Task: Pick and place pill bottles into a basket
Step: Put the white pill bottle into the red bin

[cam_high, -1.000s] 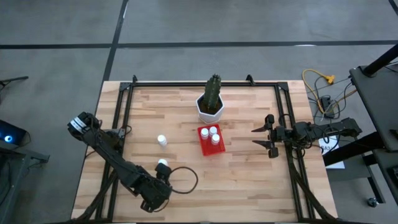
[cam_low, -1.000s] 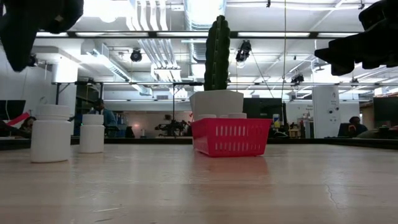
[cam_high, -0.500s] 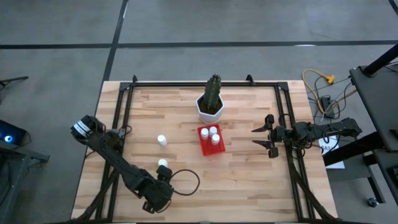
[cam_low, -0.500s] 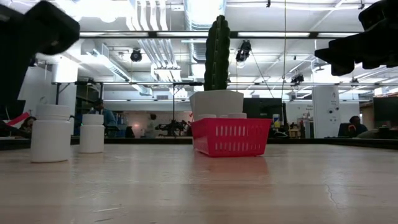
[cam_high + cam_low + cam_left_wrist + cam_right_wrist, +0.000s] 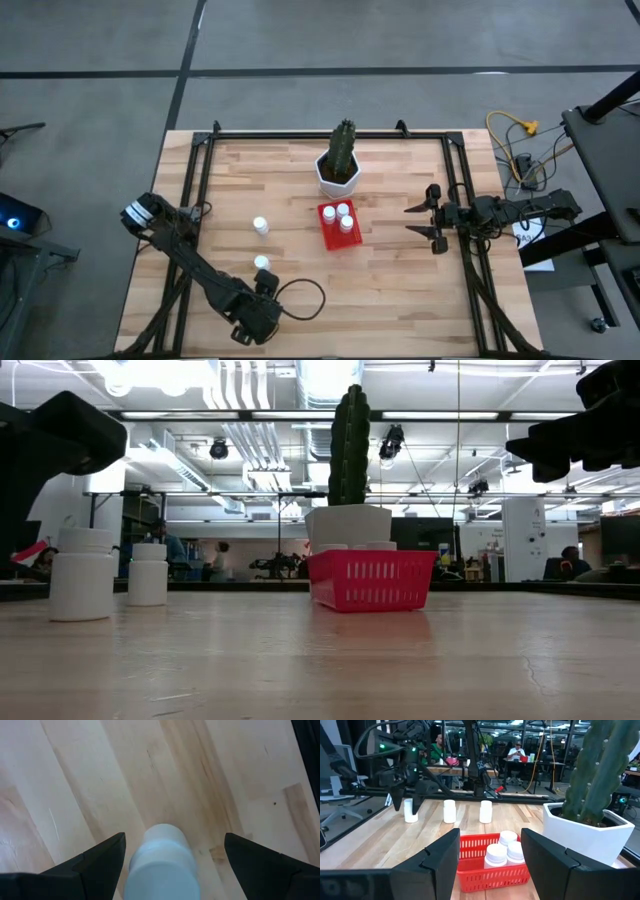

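- Wooden surface [image 5: 400,290], seen from above: red basket [image 5: 330,240] at centre holds three pill bottles [image 5: 343,210].
- Three more bottles stand left of it, one nearest [image 5: 262,263], two farther [image 5: 260,225].
- Left hand [image 5: 262,283], fingers apart, hovers over the nearest bottle.
- Right hand [image 5: 420,222] waits at right, fingers apart, empty.

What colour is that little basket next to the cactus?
Bright red basket, with mesh-like sides; the low view shows it best.
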You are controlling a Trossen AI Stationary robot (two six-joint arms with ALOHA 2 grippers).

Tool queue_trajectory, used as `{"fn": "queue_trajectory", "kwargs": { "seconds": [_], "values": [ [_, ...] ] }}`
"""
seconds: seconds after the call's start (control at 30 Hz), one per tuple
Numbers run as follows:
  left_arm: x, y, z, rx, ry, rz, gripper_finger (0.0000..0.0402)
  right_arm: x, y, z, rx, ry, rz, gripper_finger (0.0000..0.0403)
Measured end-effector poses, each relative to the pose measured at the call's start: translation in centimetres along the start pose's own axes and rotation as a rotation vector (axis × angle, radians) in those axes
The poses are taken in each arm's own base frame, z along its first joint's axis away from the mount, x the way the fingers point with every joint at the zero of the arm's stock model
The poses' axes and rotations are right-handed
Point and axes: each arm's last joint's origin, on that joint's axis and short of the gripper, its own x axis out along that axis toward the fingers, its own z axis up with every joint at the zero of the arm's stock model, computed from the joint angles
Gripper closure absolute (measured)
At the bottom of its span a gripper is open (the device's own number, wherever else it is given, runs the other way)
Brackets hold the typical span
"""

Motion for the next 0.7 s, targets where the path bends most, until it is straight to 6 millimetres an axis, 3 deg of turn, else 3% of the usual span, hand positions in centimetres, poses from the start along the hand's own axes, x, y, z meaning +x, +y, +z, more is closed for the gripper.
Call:
{"fn": "queue_trajectory", "kwargs": {
  "seconds": [0.47, 0.7],
  "values": [
    [0.2, 0.21, -0.26, 0.0, 0.009, 0.024, 0.0084, 0.0, 0.0, 0.01, 0.0, -0.001, -0.001, 0.0202],
    [0.2, 0.24, -0.26, -0.001, 0.007, 0.032, 0.013, 0.0, 0.0, 0.01, 0.01, -0.001, -0.001, 0.0202]
  ]
}}
